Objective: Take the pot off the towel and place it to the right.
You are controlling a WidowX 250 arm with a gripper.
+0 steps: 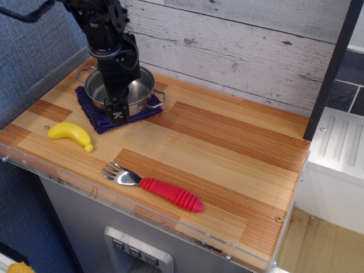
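Centrally at the back left, a round, shallow, shiny steel pot [121, 91] with thin wire loop handles rests on a dark, nubby folded towel [108, 115]. The black gripper [118, 114] reaches down at the pot's near rim; whether its jaws grip cannot be told. Nearby lie a smooth yellow banana [71, 135] and a red-handled fork [153, 187] on the striped wooden counter [227, 159], backed by whitewashed planks [244, 45].

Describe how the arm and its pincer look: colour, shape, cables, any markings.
The arm is black all over, built of chunky, blocky segments with joints and small screws showing. A dark cable loops out at the top left. It narrows to a slim black pincer, whose tip carries a small pale plate with dark holes. No lettering or coloured markings can be made out.
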